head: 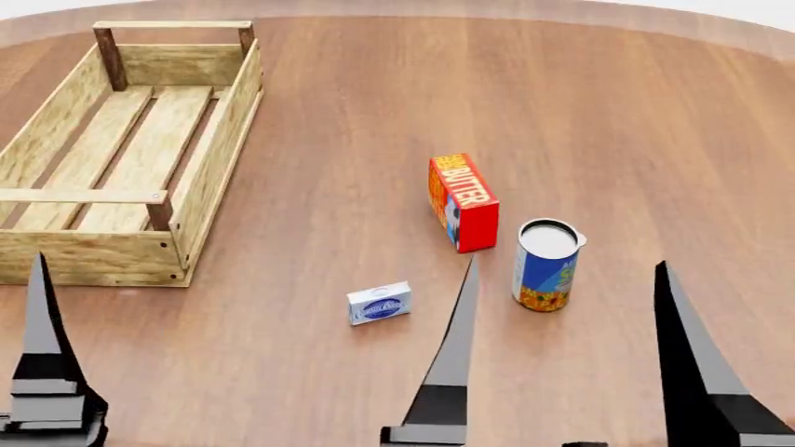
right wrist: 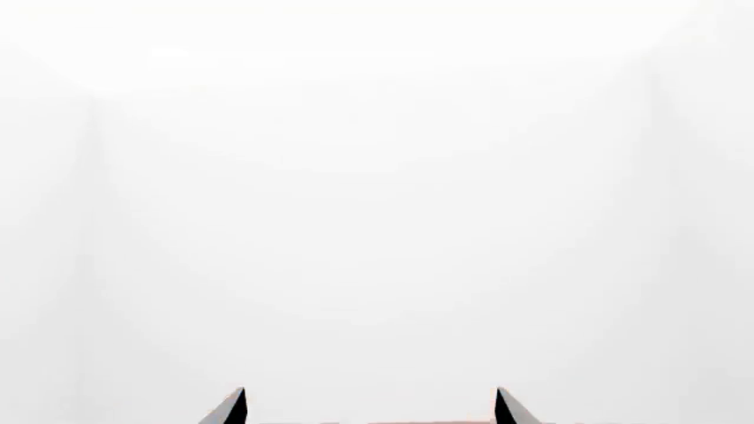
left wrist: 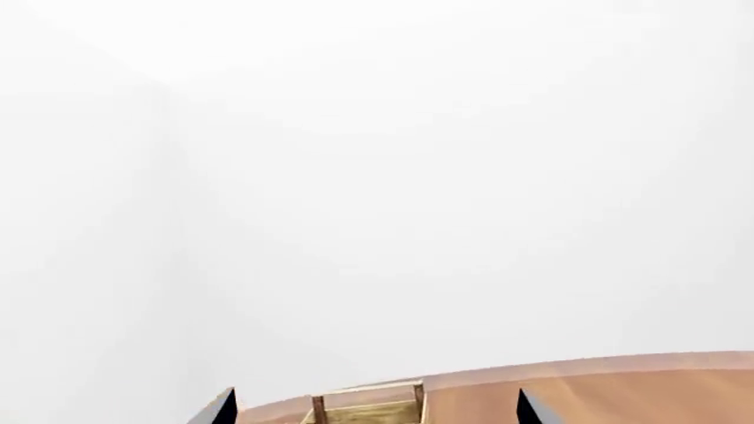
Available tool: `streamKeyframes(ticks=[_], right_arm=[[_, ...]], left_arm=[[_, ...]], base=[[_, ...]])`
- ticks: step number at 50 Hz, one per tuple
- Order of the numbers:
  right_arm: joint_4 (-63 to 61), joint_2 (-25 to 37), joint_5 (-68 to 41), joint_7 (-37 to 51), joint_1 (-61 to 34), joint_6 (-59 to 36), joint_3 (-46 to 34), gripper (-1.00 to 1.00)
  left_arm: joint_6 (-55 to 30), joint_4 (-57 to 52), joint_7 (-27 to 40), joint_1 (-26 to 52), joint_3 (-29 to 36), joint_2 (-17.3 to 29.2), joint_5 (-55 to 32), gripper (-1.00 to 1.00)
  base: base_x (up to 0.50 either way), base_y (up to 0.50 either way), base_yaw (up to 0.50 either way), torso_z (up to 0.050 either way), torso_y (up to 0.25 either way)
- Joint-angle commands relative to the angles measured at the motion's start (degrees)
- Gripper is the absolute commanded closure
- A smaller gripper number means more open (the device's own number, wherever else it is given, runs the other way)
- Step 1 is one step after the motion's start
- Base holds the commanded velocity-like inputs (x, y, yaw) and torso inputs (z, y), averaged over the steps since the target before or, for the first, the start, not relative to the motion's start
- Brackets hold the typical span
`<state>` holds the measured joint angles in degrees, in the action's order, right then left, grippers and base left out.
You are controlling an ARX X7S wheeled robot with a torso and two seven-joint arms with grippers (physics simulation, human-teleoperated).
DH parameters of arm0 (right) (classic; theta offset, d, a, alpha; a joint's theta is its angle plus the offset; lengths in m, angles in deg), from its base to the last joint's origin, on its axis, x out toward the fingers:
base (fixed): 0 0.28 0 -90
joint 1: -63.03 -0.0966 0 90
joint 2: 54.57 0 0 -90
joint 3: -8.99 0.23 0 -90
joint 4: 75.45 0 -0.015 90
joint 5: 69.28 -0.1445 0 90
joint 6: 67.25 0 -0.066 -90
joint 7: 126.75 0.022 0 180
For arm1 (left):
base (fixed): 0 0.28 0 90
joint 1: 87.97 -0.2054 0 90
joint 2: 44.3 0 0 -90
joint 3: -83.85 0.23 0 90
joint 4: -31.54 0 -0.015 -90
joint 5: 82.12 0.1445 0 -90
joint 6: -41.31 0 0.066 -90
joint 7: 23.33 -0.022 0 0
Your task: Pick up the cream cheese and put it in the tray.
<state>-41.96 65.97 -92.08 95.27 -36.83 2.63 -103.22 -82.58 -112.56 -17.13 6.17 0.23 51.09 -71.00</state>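
Observation:
The cream cheese (head: 379, 304) is a small flat white box with a blue oval label, lying on the wooden table between my two arms. The tray (head: 219, 154), a light-wood slatted crate with dark corner posts, stands empty at the far left; its end shows in the left wrist view (left wrist: 367, 408). My right gripper (head: 567, 264) is open and empty, held above the table to the right of the cream cheese; its tips show in the right wrist view (right wrist: 370, 393). My left gripper (left wrist: 376, 394) is open and empty; only one finger (head: 44, 326) shows in the head view, near the tray's front corner.
A red-orange butter box (head: 464, 202) lies on its side behind the cream cheese. A blue-and-white can (head: 546, 265) stands to the box's right, between my right fingers as the head view sees it. The round table's far edge (head: 695, 20) curves at the back.

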Motion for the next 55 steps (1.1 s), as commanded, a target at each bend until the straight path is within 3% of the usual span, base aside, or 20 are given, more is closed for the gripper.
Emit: streamKeyframes(ticks=[1, 10, 52, 53, 55], right_arm=[[-3.22, 16.39, -8.67, 20.39, -8.5, 7.0, -13.79, -1.0], [-2.83, 16.49, -7.94, 20.25, -9.83, 7.94, -16.32, -1.0], [-2.75, 17.79, -8.43, 22.79, -12.81, 8.09, -20.14, -1.0], [-2.72, 17.86, -8.44, 22.83, -12.88, 8.21, -20.21, -1.0], [-2.47, 17.87, -8.49, 22.88, -12.96, 8.49, -20.33, -1.0]], left_arm=[[-1.44, -5.86, -3.62, -0.84, -5.08, -5.15, 2.27, -1.0], [0.79, -5.88, -3.99, -1.59, -4.55, -5.23, 2.85, -1.0], [3.07, -5.89, -2.94, -2.31, -5.06, -5.29, 0.71, -1.0], [-0.04, -5.89, -4.22, -1.67, -4.03, -5.31, 2.46, -1.0], [3.97, -5.89, -3.87, -2.51, -4.81, -5.27, -0.86, -1.0]], base=[[0.0, 0.0, 0.0, 0.0, 0.0], [0.0, 0.0, 0.0, 0.005, 0.0], [0.0, 0.0, 0.0, 0.05, 0.0], [0.0, 0.0, 0.0, 0.019, 0.006], [0.0, 0.0, 0.0, 0.0, 0.0]])
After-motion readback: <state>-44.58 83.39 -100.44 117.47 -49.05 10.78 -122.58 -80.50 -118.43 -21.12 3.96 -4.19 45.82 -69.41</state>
